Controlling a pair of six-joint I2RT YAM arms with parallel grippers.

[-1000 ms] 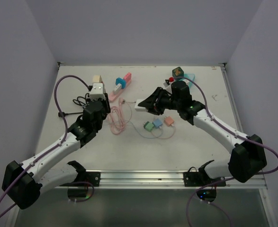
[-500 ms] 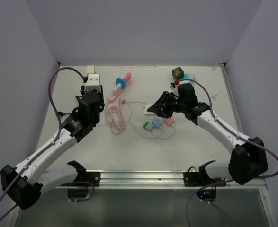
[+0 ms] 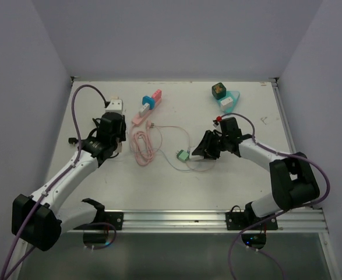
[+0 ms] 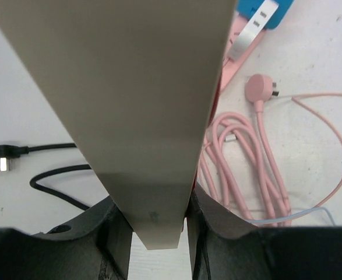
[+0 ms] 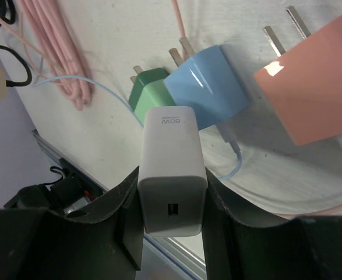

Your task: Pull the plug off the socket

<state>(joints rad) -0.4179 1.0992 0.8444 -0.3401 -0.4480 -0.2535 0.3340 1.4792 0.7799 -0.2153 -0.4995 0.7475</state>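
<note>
My left gripper [image 3: 113,115] is shut on a beige-white socket block [image 3: 115,105] at the left of the table; in the left wrist view the socket [image 4: 130,87] fills the frame between my fingers [image 4: 158,224]. My right gripper [image 3: 204,151] is shut on a white charger plug [image 5: 172,169], clamped at its rear end with the USB port facing the camera [image 5: 172,204]. The plug is apart from the socket, far to its right, low over the table. In the top view my fingers mostly hide the plug.
Green [image 5: 150,93], blue [image 5: 208,87] and salmon [image 5: 313,87] plugs lie just beyond the white plug. A coiled pink cable [image 3: 143,144] lies mid-table, a black cord [image 4: 4,158] at left, a pink-blue strip [image 3: 148,105] at the back, and a green cube [image 3: 218,89] at back right.
My right gripper carried the white plug right and down to the coloured plugs. My left gripper swung the socket back and left, then settled slightly nearer.
</note>
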